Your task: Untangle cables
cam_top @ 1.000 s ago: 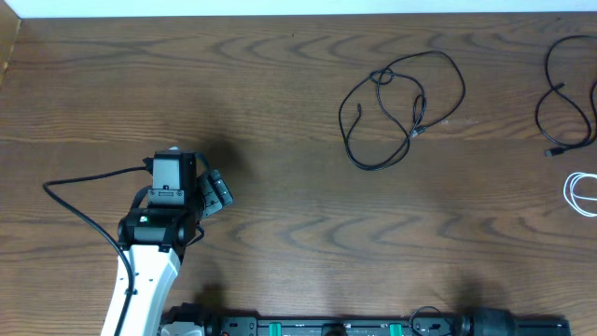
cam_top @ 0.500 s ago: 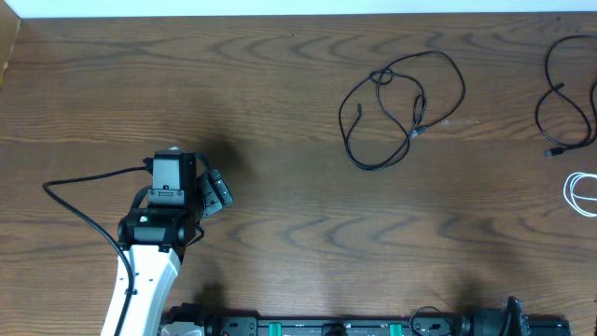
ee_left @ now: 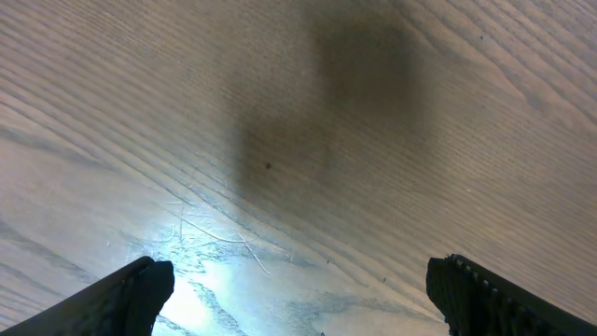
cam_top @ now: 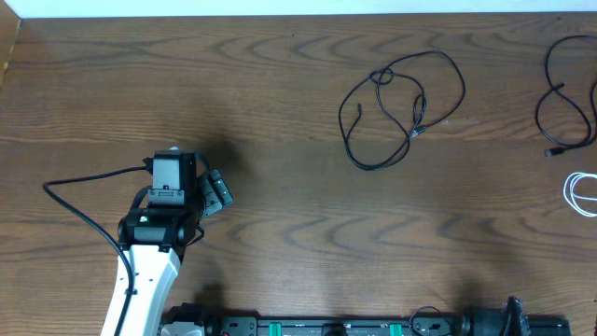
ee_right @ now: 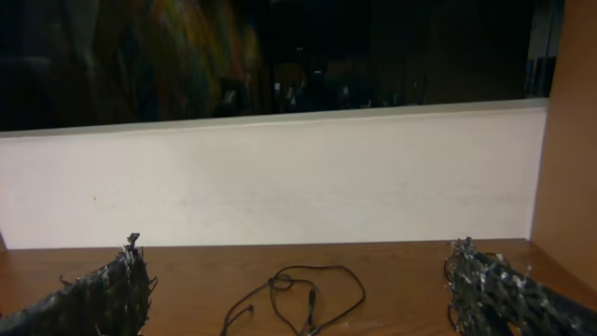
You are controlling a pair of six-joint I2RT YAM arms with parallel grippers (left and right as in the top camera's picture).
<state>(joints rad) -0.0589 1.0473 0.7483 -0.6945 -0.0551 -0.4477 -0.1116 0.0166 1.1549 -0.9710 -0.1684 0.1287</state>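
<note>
Three cables lie apart on the wooden table. One black cable (cam_top: 401, 107) forms a loose loop with a small knot right of centre. A second black cable (cam_top: 562, 93) curves at the far right edge, and below it a white cable (cam_top: 582, 194) is partly cut off. My left gripper (cam_top: 216, 193) is open at the left, far from all of them, and in the left wrist view the left gripper (ee_left: 298, 299) has only bare wood between its fingers. My right gripper (ee_right: 298, 275) is open and high at the near edge, facing the looped black cable (ee_right: 308, 299) well ahead.
The left arm's own thick black wire (cam_top: 89, 191) trails to the left over the table. A rail with green fittings (cam_top: 326, 327) runs along the near edge. A white wall (ee_right: 280, 187) backs the far side of the table.
A small dark part of the right arm has risen into sight at the bottom edge of the overhead view. The left arm and the cables have not moved.
</note>
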